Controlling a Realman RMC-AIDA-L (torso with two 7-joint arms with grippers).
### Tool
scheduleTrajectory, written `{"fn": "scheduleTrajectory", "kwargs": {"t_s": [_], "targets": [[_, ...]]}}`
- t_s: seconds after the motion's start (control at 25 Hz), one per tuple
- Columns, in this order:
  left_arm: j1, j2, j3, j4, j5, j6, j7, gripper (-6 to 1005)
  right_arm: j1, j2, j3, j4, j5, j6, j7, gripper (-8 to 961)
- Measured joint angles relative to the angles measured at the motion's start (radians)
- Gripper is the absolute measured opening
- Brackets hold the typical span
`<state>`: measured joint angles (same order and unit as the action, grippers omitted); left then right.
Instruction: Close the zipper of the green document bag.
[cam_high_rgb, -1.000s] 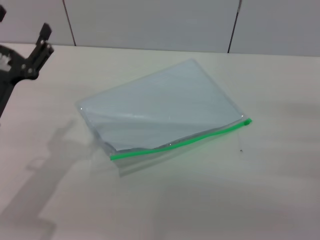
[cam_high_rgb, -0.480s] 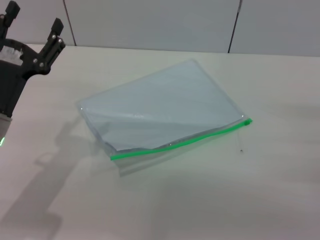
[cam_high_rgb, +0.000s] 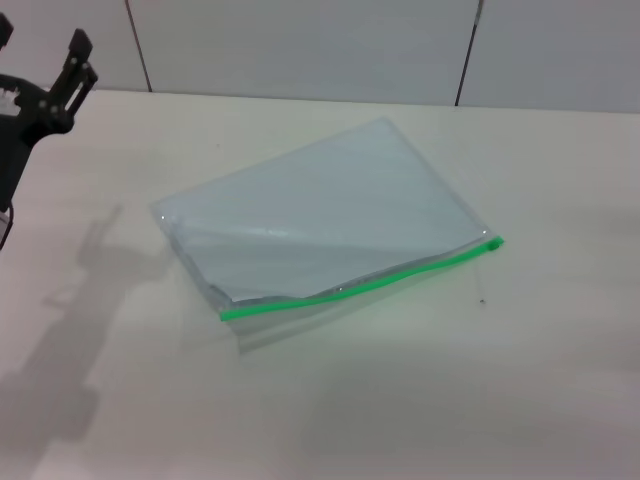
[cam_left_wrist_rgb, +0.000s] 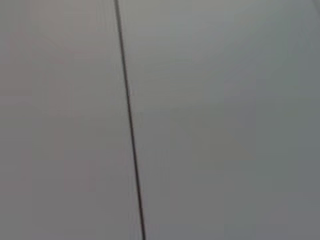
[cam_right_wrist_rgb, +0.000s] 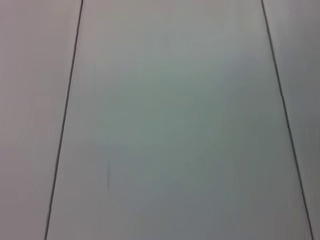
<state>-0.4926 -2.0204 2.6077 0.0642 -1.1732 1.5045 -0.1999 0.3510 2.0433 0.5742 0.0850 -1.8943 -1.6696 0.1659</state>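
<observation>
The green document bag lies flat at the middle of the table, a transparent pale-blue pouch turned at an angle. Its zipper runs as a bright green strip along the long edge nearest me, and the small slider sits at that strip's right end. The mouth gapes a little towards the strip's left end. My left gripper hangs high at the far left, well away from the bag, open and holding nothing. Only part of it is inside the head view. The right gripper is out of view.
The pale table stretches on all sides of the bag. Behind it stands a grey panelled wall with dark seams, and both wrist views show only wall panels. The left arm's shadow falls on the table's left part.
The left gripper swung slightly right, then back left and upward towards the frame's corner. Its shadow slid left. The bag has not moved.
</observation>
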Motion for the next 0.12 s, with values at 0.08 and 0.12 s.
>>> {"fn": "scheduleTrajectory", "kwargs": {"t_s": [0.08,0.12], "targets": [[0.002,0.0,0.0,-0.004,-0.004,-0.018,-0.008,863,0.004,0.0,-0.002,0.003,0.0,0.013,0.004,877],[0.003,-0.001,0.0,-0.007,-0.006,-0.021,-0.01,863,0.005,0.0,-0.004,0.005,-0.001,0.021,0.005,877]]}}
